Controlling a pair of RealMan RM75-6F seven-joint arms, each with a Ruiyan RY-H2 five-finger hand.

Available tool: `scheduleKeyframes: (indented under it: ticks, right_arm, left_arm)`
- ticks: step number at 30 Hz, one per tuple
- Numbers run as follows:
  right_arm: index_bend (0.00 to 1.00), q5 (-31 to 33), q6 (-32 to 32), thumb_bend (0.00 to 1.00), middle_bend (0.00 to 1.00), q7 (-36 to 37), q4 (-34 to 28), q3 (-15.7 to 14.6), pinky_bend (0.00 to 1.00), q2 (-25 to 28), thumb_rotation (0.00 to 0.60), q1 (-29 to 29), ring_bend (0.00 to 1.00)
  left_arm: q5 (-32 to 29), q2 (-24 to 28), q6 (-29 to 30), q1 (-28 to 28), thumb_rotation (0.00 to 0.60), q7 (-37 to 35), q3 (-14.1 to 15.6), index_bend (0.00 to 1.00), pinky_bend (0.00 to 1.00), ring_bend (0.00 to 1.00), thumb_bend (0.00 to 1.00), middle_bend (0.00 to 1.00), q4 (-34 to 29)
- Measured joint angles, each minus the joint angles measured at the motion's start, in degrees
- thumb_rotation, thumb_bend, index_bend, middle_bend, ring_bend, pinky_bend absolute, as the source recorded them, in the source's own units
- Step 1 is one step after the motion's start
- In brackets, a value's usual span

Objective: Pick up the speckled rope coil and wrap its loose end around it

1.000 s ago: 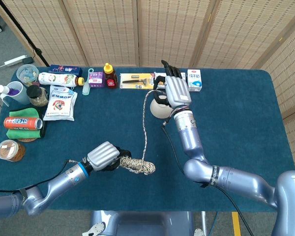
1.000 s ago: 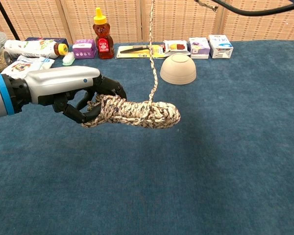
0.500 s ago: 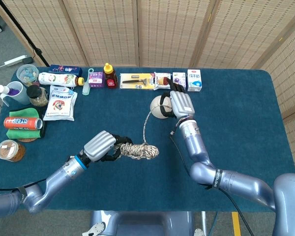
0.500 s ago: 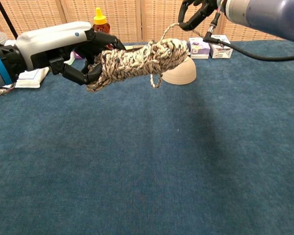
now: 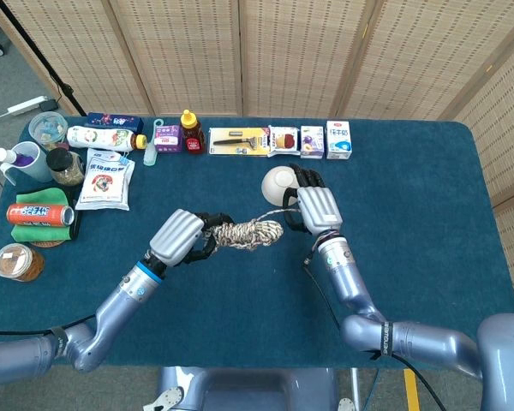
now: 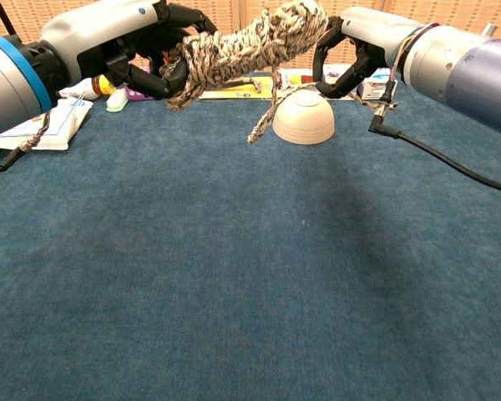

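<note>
The speckled rope coil is lifted off the blue table, lying roughly level. My left hand grips its left end. My right hand sits close against the coil's right end with its fingers curled, holding the rope's loose end. A short slack loop of that loose end hangs below the coil in the chest view. Where exactly the strand passes inside the right hand's fingers is hidden.
An upturned white bowl stands just behind and below the coil. Small boxes, a honey bottle and a knife pack line the far edge. Bottles, cans and a packet crowd the left side.
The left hand lifted the coil and carried it up and rightward. The right hand came down from high above to the coil's right end, so the long strand is now a short slack loop.
</note>
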Motion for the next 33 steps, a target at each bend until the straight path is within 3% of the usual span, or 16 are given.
scheduleKeyframes:
  ticks: [11,20,33]
  right_arm:
    - [0.76,-9.8,9.1,0.49,0.0,-1.4,-1.1,-5.4,0.0,-3.3,0.6,-4.8,0.0]
    - [0.76,-17.8,15.5,0.49,0.0,-2.2,0.4,-7.7,0.0,-7.3,0.6,-8.4,0.0]
    - [0.76,-25.0,16.8,0.49,0.0,-2.2,-0.8,-10.1,0.0,-7.3,0.6,-11.4,0.0]
  left_arm:
    - [-5.6,-4.5,2.7,0.5,0.6,7.9,-2.8,0.78,0.68,0.56,0.66,0.58,0.6]
    - [-10.8,-10.3,8.0,1.2,0.6,16.9,-6.1,0.78,0.68,0.57,0.65,0.58,0.9]
    - [-14.8,-13.9,10.4,1.1,0.6,24.2,-8.1,0.78,0.68,0.57,0.65,0.58,2.1]
